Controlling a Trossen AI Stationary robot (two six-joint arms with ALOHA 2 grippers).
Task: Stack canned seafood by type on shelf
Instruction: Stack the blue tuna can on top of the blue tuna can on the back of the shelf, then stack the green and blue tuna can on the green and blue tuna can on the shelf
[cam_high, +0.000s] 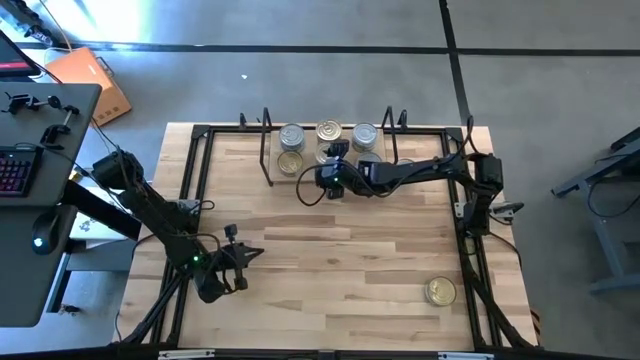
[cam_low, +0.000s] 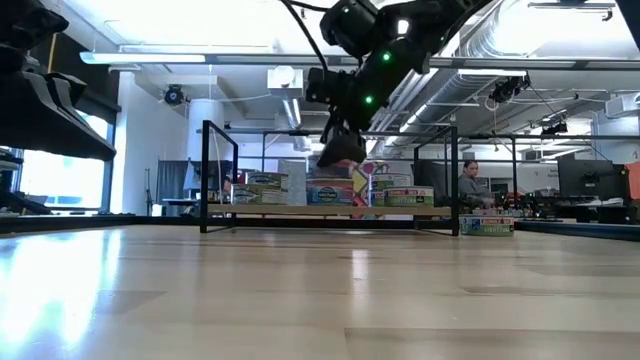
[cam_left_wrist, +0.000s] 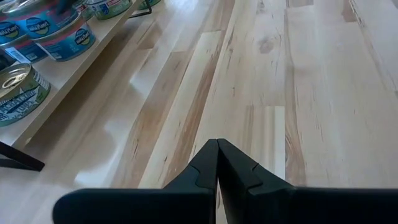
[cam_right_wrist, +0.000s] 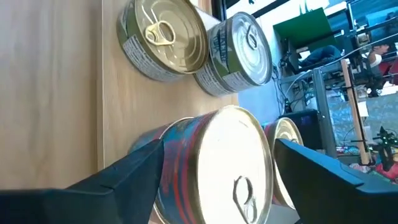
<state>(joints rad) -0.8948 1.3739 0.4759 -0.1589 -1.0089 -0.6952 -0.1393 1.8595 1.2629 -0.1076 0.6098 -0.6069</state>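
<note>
High view: the shelf (cam_high: 275, 172) is located at the upper centre of the frame, along the far edge of the bench (cam_high: 330, 270). Several tins of canned seafood (cam_high: 291, 135) are arranged on it, silver-topped and gold-topped. One further gold tin (cam_high: 440, 291) is set apart on the bench at the lower right of the frame. The right end effector (cam_high: 336, 152) is positioned over the middle of the shelf. In the right wrist view, its fingers (cam_right_wrist: 134, 169) are spread on either side of a red-and-blue labelled tin (cam_right_wrist: 214, 162) with a ring pull (whether contact is made cannot be told). The left end effector (cam_high: 255, 253) is held at the lower left of the frame above bare bench, with its fingers (cam_left_wrist: 205, 165) pressed together and nothing between them.
</note>
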